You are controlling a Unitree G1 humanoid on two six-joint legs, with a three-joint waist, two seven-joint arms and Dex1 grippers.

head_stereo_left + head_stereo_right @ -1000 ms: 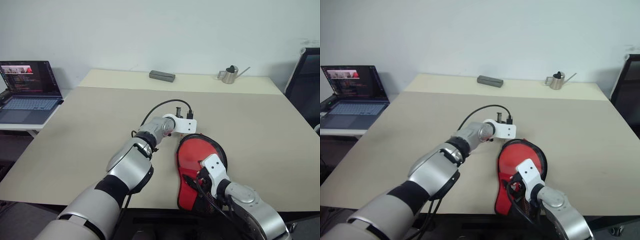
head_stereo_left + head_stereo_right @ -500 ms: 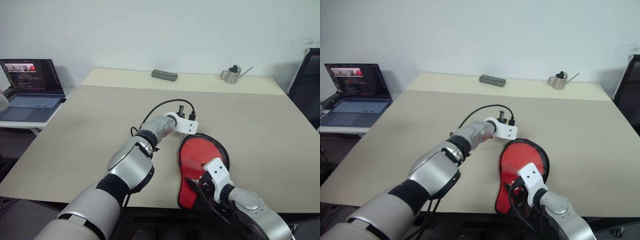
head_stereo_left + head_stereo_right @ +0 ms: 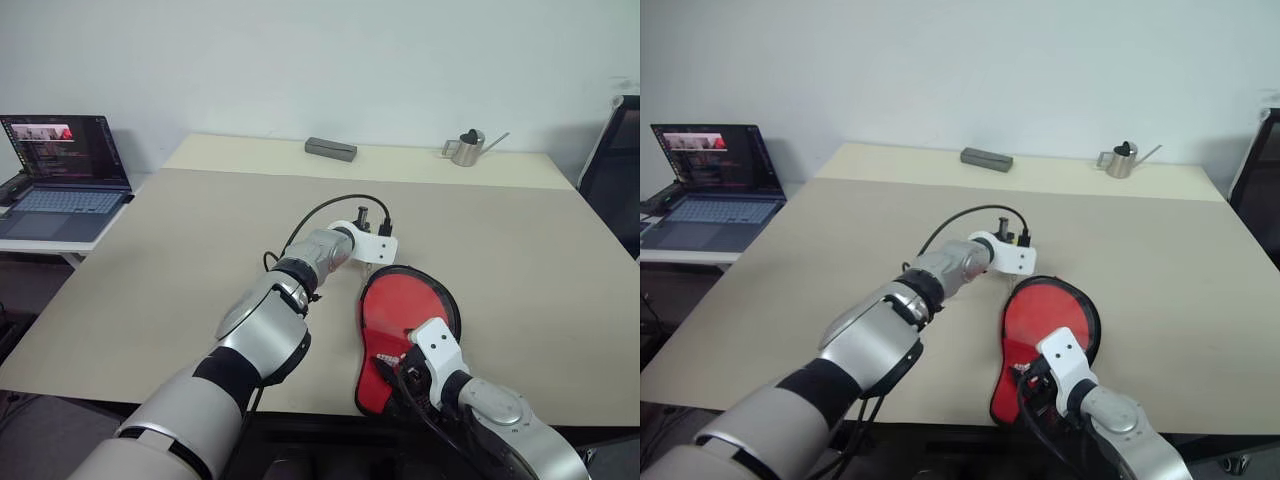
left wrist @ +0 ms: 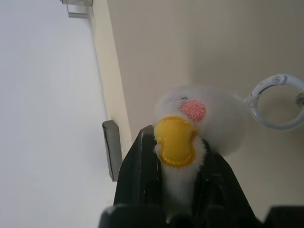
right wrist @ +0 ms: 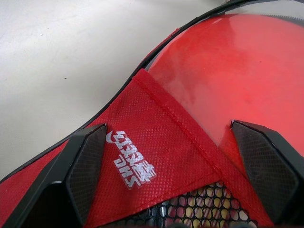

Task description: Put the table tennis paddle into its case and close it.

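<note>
Nothing moved; left fingers (image 4: 137, 166) pinch charm (image 4: 190, 123); right fingers (image 5: 85, 161) spread over case (image 3: 395, 320) on table (image 3: 200, 240).

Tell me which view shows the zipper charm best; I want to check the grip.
The left wrist view: the white plush charm with its yellow patch sits pinched in the left claw, ring beside it. In the head views, the claw's white mount hides it at the far rim of the case.

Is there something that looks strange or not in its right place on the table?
Nothing looks spilled or damaged. The one unusual sight is the small white plush charm pinched between the left gripper's fingers. The case lies flat by the table's near edge, with the open right gripper over its red panel.
</note>
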